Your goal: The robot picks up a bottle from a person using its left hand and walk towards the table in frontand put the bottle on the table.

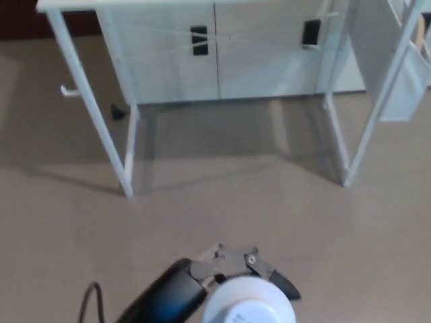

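Looking at how things sit, I'd call this roughly the middle of the job. The handover part seems done, since the bottle (249, 306) is already in the left robot hand (232, 266) and there's no person anywhere in view. What's left is the rest of the walk and the actual put-down. The white desk (85, 94) is ahead at the far side of the scene, with a stretch of bare floor (222, 202) between it and the robot, so to me it doesn't look within reach yet. Only the desk's legs and a sliver of its top edge show, so I can't say what the landing spot looks like. Behind it there's a white cabinet (215, 60) with two dark handles.

On the robot hand: it's closed around the bottle at the near edge of the picture, a bit right of centre. We're looking straight down on the bottle's white top. The fingers (283, 288) wrap the far and right side of it, one dark fingertip poking out to the right, no visible gap between hand and bottle. So a holding grip, not open at all. The bottle looks roughly upright, though most of its body is hidden under its own top. The right robot hand doesn't show, so no idea about that one.
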### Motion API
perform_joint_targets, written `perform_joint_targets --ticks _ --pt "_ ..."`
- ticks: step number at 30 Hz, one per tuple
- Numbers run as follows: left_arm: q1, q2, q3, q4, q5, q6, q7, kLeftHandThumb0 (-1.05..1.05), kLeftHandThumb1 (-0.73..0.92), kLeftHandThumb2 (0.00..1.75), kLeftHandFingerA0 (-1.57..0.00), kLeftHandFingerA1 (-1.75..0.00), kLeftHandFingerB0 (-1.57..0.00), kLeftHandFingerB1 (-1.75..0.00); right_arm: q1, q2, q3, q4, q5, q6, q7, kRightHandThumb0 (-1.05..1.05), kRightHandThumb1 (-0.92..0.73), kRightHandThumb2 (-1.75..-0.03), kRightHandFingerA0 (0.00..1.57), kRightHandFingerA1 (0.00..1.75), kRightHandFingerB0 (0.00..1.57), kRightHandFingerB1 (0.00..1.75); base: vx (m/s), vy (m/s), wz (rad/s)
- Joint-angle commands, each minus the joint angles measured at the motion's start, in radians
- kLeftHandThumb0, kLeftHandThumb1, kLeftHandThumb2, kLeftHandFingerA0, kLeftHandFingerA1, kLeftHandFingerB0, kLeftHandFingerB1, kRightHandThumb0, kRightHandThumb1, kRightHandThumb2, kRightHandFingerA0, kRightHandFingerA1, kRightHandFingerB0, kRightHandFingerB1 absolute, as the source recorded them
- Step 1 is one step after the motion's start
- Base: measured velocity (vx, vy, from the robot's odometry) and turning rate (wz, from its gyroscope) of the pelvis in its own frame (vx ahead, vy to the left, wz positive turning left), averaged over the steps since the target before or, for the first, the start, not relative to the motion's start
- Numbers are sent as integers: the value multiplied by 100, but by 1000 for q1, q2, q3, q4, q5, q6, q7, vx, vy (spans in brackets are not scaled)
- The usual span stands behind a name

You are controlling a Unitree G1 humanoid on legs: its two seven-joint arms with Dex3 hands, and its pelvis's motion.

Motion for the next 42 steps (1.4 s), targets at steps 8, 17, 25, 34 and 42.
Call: perform_joint_targets --ticks 8,17,25,34,42 --pt "5 4 0 -19 11 -4 3 -14 78 71 -100 -122 -78 -103 -1 -12 0 5 -5 12 12 -26 -68 -60 69 44 57 40 449 -109 6" --pt "0 8 -2 -22 10 8 0 -16 78 70 -98 -126 -78 -104 0 -13 -2 7 -6 13 15 -25 -69 -60 68 44 56 40 544 165 -46" --pt "6 16 -6 -24 13 8 3 -15 78 71 -99 -125 -77 -105 3 -12 7 9 -15 12 14 -26 -69 -60 71 45 58 41 436 43 6" --pt "26 17 -14 -26 14 2 6 -15 79 70 -97 -126 -76 -104 15 -10 7 7 -20 10 10 -25 -69 -60 71 46 58 41 410 -139 20" --pt "36 14 -13 -27 8 1 6 -14 79 71 -96 -128 -77 -105 30 -13 9 3 -26 -3 15 -24 -69 -60 69 45 57 41 226 -45 -16"
